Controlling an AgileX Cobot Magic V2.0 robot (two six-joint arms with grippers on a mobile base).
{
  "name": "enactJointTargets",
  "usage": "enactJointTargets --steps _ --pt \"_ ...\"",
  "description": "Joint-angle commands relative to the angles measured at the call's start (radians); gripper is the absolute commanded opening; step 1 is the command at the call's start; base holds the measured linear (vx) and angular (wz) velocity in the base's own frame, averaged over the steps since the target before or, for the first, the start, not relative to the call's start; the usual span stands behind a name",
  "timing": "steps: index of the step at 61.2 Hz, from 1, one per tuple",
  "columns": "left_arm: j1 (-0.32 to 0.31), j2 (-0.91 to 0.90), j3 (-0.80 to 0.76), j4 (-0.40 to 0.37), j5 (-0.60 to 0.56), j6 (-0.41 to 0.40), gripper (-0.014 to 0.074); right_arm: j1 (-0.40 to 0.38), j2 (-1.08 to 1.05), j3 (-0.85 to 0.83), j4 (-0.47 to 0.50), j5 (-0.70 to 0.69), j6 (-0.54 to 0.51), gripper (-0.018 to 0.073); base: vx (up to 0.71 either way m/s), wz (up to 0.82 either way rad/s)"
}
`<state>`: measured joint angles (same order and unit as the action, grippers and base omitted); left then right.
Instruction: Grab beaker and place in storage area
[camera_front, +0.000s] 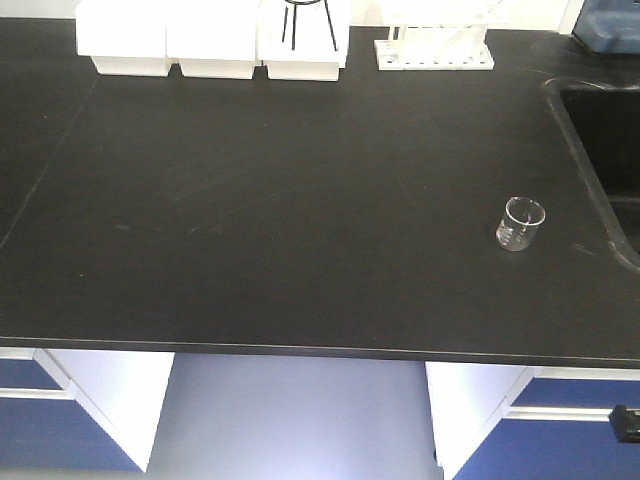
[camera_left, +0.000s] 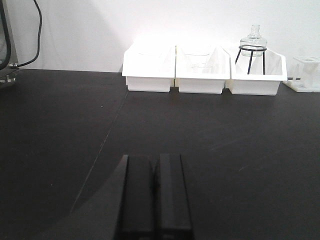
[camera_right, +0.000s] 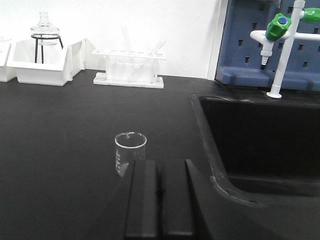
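**Ungrasped beaker (camera_front: 521, 224)**

Right gripper (camera_right: 159, 167): jaws clenched, empty, beaker just ahead. Left gripper (camera_left: 155, 162): clenched, empty. The beaker: upright on bench (camera_front: 250, 200), near sink (camera_right: 270, 130). Risk: advancing unopened jaws could knock the glass over, toward that sink.

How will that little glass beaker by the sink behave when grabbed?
The beaker looks like thin clear glass, so probably light, stiff, breakable. Its smooth wall may slip. Upright and empty, it could tip if nudged.
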<state>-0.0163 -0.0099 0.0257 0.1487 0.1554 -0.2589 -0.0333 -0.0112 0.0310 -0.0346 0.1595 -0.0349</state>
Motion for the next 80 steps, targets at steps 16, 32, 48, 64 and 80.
enactJointTargets --steps 16,32,48,64,80 --pt "-0.006 -0.018 0.022 -0.005 -0.085 -0.006 -0.0008 -0.002 -0.012 0.009 -0.003 -0.08 -0.006 -0.0008 0.0 0.0" --pt "-0.006 -0.018 0.022 -0.005 -0.085 -0.006 -0.0008 -0.002 -0.012 0.009 -0.003 -0.08 -0.006 -0.0008 0.0 0.0" --pt "-0.006 -0.018 0.022 -0.005 -0.085 -0.006 -0.0008 -0.002 -0.012 0.009 -0.003 -0.08 -0.006 -0.0008 0.0 0.0" --pt "-0.006 -0.018 0.022 -0.005 -0.085 -0.006 -0.0008 -0.002 -0.012 0.009 -0.003 -0.08 -0.006 -0.0008 0.0 0.0" --pt "-0.006 -0.018 0.022 -0.005 -0.085 -0.006 -0.0008 -0.002 -0.012 0.009 -0.021 -0.148 -0.007 -0.0008 0.0 0.0"
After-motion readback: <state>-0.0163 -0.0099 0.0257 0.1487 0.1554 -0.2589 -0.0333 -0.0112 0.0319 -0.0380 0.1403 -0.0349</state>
